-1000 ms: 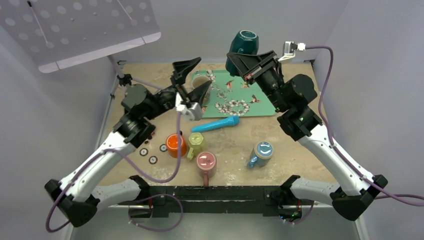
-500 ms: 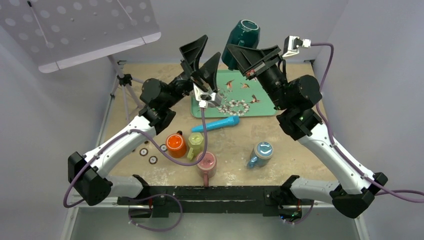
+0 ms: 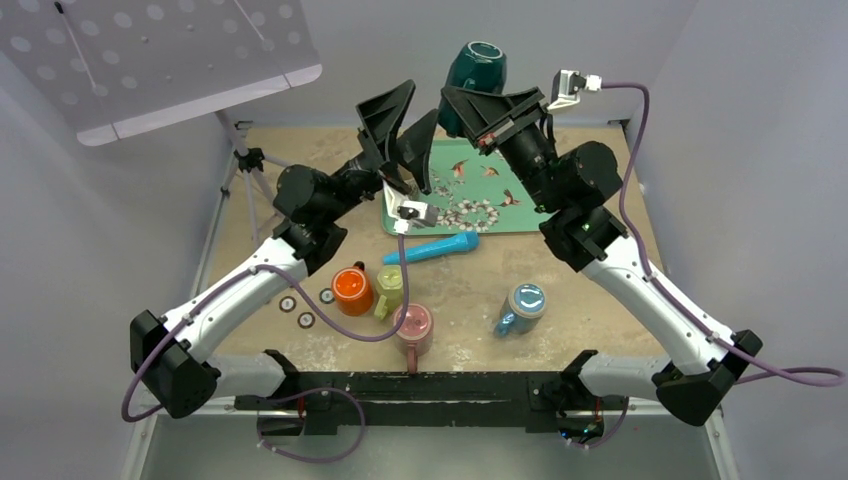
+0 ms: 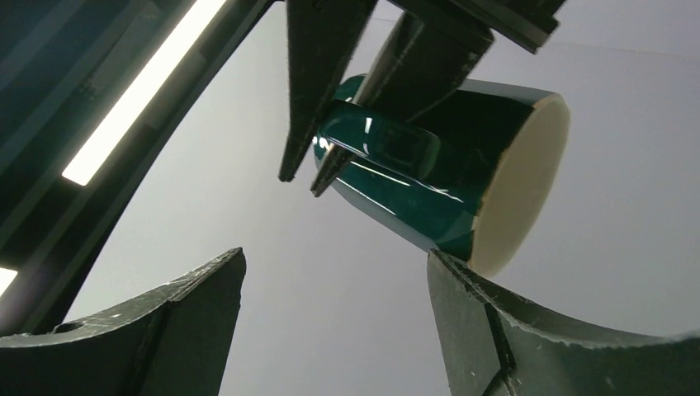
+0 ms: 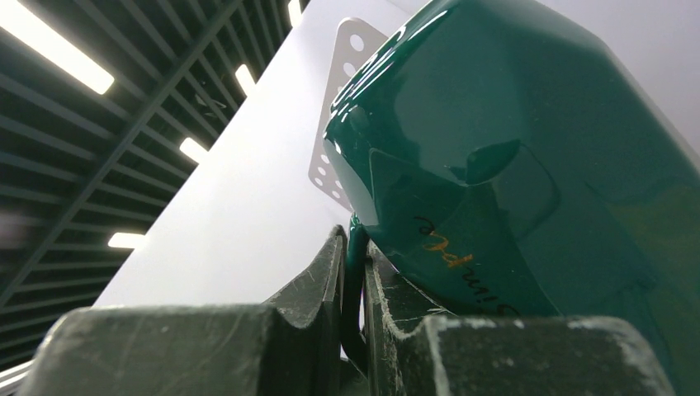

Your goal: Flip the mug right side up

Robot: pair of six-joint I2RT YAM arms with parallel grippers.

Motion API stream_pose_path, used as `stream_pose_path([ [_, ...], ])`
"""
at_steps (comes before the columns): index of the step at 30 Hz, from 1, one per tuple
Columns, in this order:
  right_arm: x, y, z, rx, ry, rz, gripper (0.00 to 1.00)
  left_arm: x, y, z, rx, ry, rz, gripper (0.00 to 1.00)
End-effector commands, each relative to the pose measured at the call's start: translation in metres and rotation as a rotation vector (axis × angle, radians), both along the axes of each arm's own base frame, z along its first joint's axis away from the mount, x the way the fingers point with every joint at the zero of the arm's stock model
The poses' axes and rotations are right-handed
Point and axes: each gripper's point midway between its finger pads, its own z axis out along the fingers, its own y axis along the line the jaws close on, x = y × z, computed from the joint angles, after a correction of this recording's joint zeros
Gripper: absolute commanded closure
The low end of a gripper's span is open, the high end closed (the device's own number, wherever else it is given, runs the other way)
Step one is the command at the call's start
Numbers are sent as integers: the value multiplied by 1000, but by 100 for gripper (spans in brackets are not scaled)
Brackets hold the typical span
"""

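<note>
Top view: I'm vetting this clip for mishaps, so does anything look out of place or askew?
Only the green mug. It hangs in the air above the far edge of the table, turned upside down, and the right end effector pinches it by the handle alone. Nothing looks spilled or broken.

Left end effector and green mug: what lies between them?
Partly the right end effector's fingers: the left wrist view shows them between the left end effector and the mug.
</note>
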Motion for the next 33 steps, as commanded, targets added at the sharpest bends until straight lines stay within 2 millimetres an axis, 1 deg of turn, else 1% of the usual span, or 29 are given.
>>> stream_pose_path([
  [1, -49, -42, 78, 159, -200, -16, 100, 0, -10, -30, 103, 42, -23, 15],
  [5, -52, -47, 88, 167, -220, -34, 100, 2, -12, -40, 130, 60, -22, 15],
  [7, -53, -44, 89, 158, -227, -19, 100, 2, -13, -36, 122, 61, -28, 14],
  [10, -53, -40, 86, 176, -214, 14, 100, 5, -12, -12, 53, 63, -33, 14],
  [12, -51, -36, 81, 181, -202, 29, 100, 3, -9, 8, 4, 34, -34, 14],
  [13, -50, -35, 80, 181, -199, 33, 100, 2, -9, 13, -10, 19, -34, 14],
  [16, -49, -32, 78, 184, -195, 43, 100, -1, -9, 21, -29, -4, -44, 14],
  [19, -46, -29, 74, 180, -183, 48, 100, -6, -11, 22, -26, -40, -56, 15],
  [21, -43, -24, 69, 181, -169, 67, 100, -10, -14, 21, -24, -85, -67, 15],
  [22, -40, -21, 66, 184, -159, 77, 100, -13, -14, 24, -33, -102, -71, 16],
  [25, -31, -11, 53, 194, -112, 104, 100, -9, -14, 34, -57, -86, -69, 19],
  [27, -29, -4, 42, 177, -90, 130, 100, -7, -13, 41, -71, -87, -59, 26],
  [28, -28, -2, 36, 175, -73, 138, 100, -5, -13, 42, -65, -82, -52, 33],
  [29, -28, 0, 31, 177, -62, 154, 100, -2, -15, 40, -56, -71, -49, 43],
  [31, -25, 1, 22, 178, -40, 161, 100, 3, -17, 34, -41, -38, -41, 81],
  [32, -22, 1, 16, 170, -25, 152, 100, 6, -17, 28, -35, -19, -38, 98],
  [33, -18, 1, 10, 153, -8, 142, 100, 8, -17, 23, -32, -2, -35, 100],
])
